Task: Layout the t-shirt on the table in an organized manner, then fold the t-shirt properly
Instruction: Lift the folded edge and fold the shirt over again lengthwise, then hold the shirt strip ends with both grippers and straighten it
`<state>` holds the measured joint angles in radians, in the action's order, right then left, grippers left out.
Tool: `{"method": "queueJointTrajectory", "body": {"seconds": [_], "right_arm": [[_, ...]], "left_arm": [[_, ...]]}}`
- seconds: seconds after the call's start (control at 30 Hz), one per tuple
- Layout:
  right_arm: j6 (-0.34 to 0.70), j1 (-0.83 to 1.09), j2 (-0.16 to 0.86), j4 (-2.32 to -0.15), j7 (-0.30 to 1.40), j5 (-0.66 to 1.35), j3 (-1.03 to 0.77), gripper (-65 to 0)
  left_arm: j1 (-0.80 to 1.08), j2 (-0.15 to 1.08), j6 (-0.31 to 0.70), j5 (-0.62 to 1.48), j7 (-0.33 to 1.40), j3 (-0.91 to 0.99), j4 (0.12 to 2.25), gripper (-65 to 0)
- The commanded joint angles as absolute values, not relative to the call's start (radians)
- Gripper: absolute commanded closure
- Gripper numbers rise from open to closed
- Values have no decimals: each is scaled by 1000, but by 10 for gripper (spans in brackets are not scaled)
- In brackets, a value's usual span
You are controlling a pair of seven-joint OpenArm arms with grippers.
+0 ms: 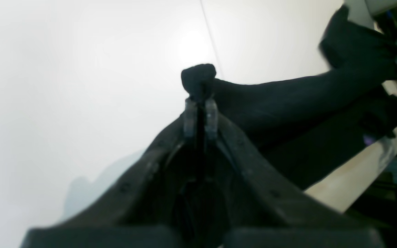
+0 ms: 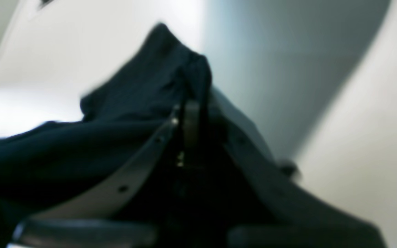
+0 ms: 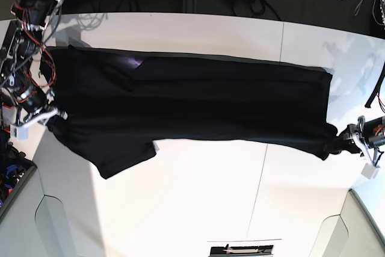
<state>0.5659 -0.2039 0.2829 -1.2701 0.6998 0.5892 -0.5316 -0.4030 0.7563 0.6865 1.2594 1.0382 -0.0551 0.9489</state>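
Between both grippers (each clamped) stretches the t-shirt (image 3: 192, 100) above the table (image 3: 198, 209).

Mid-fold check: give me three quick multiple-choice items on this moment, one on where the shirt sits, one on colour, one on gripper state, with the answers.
1. Where is the t-shirt?
A. Stretched across the table between the two arms
B. Bunched in one table corner
C. Fallen off the table to the floor

2. What colour is the shirt?
A. White
B. Black
C. Red

3. How stands the left gripper?
A. Wide open over bare table
B. Shut on a fold of the shirt
C. Open, holding a cable

Answers:
1 A: in the base view the cloth spans from the right gripper at one end to the left gripper at the other.
2 B: the cloth reads black against the white top in every view.
3 B: the left wrist view shows the clear fingertips together with a black tuft of cloth poking out above them.
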Motion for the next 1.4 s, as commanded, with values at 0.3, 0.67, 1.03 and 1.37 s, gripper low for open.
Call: {"method": "queueJointTrajectory", "body": {"seconds": [0.3,0.67,1.03,1.37], "right_arm": [[572,-102,304,-1354,670,597,-537,-55],[560,-192,299,-1352,500,543,-546,-446],[546,-472,281,-937,390,297,-375,-445],[548,-473,242,-872,395,299,-242,0]], "left_arm": [[-315,781,698,1311,1021,-47,964,-16],[-279,779,698,1319,1011,-47,964,-271],[-279,770,698,1296,1014,-47,964,-271],[-279,762,698,1279,1013,-47,964,-271]]}}
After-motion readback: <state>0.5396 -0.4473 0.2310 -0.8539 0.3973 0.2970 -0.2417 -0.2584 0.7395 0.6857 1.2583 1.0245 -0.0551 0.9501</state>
